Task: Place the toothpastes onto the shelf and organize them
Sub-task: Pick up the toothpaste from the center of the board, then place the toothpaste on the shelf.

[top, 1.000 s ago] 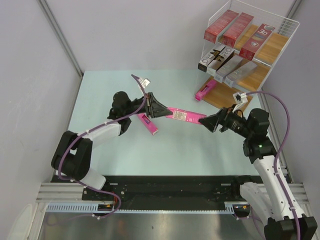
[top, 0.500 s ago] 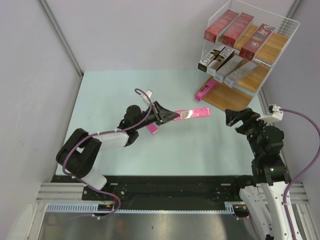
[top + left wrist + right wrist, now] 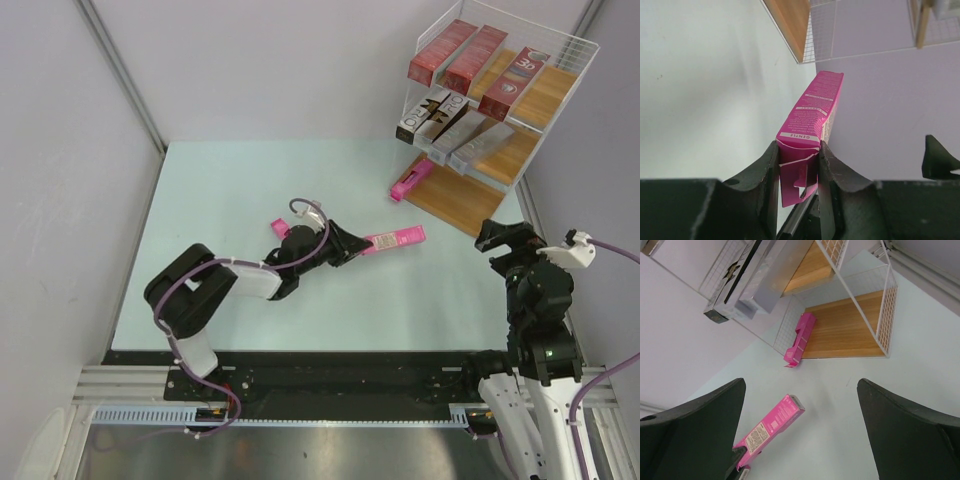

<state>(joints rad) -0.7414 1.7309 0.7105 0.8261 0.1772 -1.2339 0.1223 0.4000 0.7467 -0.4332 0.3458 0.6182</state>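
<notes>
My left gripper [image 3: 347, 246] is shut on one end of a bright pink toothpaste carton [image 3: 395, 240], which points right towards the shelf [image 3: 560, 70]. In the left wrist view the carton [image 3: 812, 112] sits pinched between both fingers [image 3: 767, 165]. Another pink carton [image 3: 409, 181] lies on the lowest wooden board, and a third [image 3: 278, 228] peeks out behind the left arm. Dark red cartons [image 3: 470, 58] fill the top board and silver-grey ones [image 3: 455, 125] the middle board. My right gripper [image 3: 500, 236] hangs open and empty to the right of the held carton [image 3: 771, 426].
The lowest board [image 3: 847, 330] has bare wood to the right of its pink carton [image 3: 800, 337]. White wire sides [image 3: 885, 315] enclose the shelf. A grey wall [image 3: 70, 150] runs along the table's left edge.
The right gripper has drawn back to the right, away from the pink carton, and still stands wide open. The left gripper has carried the carton right and nearer, and now hides most of the carton on the table.
</notes>
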